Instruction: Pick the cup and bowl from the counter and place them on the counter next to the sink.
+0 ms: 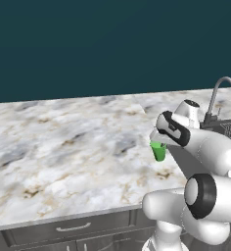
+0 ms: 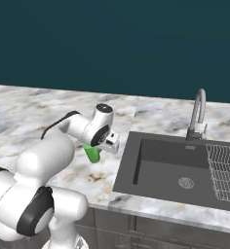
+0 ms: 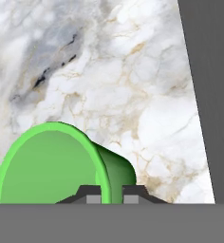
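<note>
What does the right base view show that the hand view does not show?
Seen from the right base view: the whole sink basin with its round drain, wire rack and curved faucet. Seen from the hand view: the open mouth of the cup, with the gripper pinching its rim wall between the fingertips. Both views share the green cup, the marble counter, and the sink's dark edge beside it.

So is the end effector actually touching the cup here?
Touching. In the hand view the end effector has one fingertip on each side of the cup's rim wall, pinching it.
</note>
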